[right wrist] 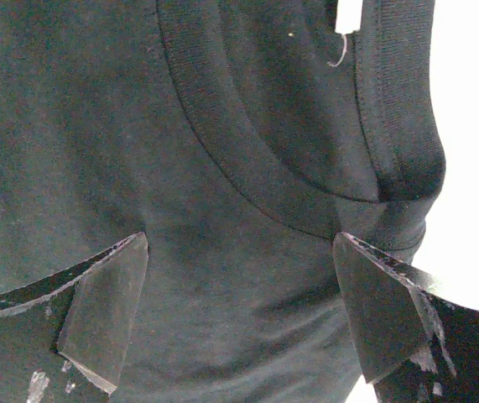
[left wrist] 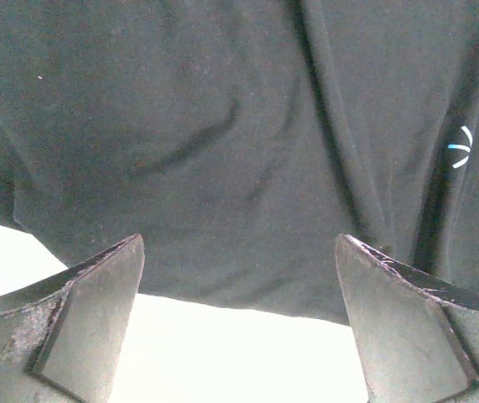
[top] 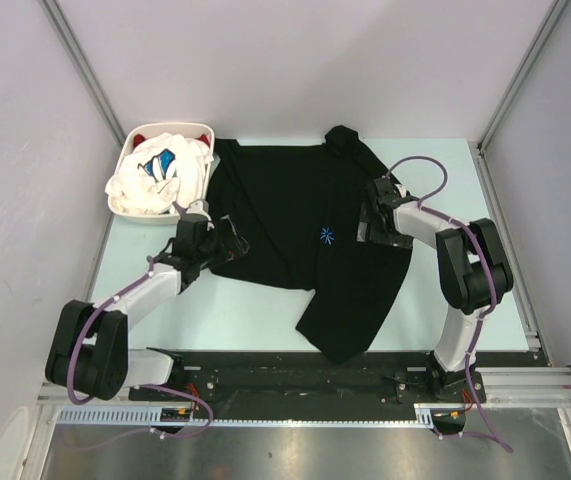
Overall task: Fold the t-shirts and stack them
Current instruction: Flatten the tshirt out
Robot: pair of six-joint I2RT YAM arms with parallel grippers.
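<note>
A large black t-shirt (top: 295,210) lies spread on the table, its blue starburst mark (top: 327,236) facing up. My left gripper (top: 227,240) hovers open at the shirt's left hem. In the left wrist view the fingers (left wrist: 96,294) straddle the cloth's edge (left wrist: 239,252) with nothing between them. My right gripper (top: 370,215) stands open over the shirt's right part. In the right wrist view it (right wrist: 239,252) hangs just below the ribbed collar (right wrist: 247,168), gripping nothing. A white t-shirt with blue print (top: 160,170) fills the basket, and a bit of red cloth (top: 201,133) shows behind it.
The white oval basket (top: 140,217) sits at the back left, touching the black shirt's hem. Bare pale table (top: 235,310) lies in front of the shirt. Metal frame posts and grey walls close in the sides and back.
</note>
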